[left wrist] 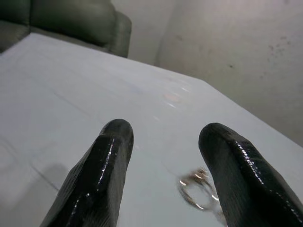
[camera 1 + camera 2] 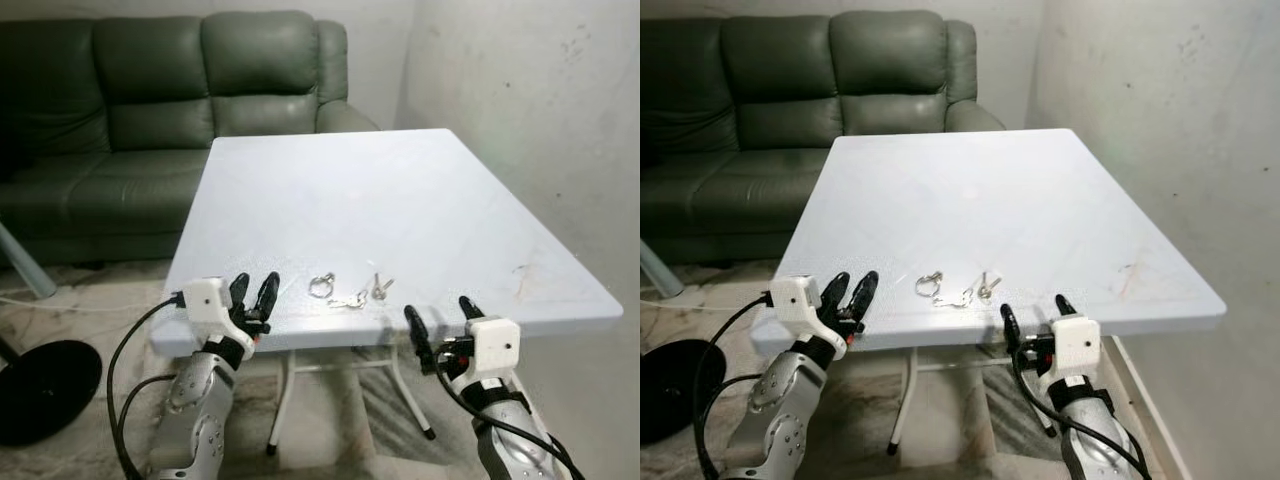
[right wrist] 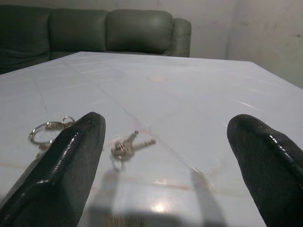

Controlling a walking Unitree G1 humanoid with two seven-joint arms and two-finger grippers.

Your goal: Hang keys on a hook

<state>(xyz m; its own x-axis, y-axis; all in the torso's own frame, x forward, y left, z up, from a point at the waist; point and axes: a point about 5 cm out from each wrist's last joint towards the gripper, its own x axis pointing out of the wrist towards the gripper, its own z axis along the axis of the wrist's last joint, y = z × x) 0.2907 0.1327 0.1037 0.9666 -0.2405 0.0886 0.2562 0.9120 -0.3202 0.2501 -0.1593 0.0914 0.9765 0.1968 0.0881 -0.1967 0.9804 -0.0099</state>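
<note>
Lying near the front edge of the white table point(image 2: 400, 200), the keys point(image 2: 352, 291) are resting flat between the two tools, touching neither. The left tool point(image 2: 254, 295) is hovering over the table's front left edge with its fingers slightly spread. The right tool point(image 2: 440, 322) is hanging just off the front edge, fingers wide apart. A green sofa point(image 2: 150, 90) is standing behind the table.
</note>
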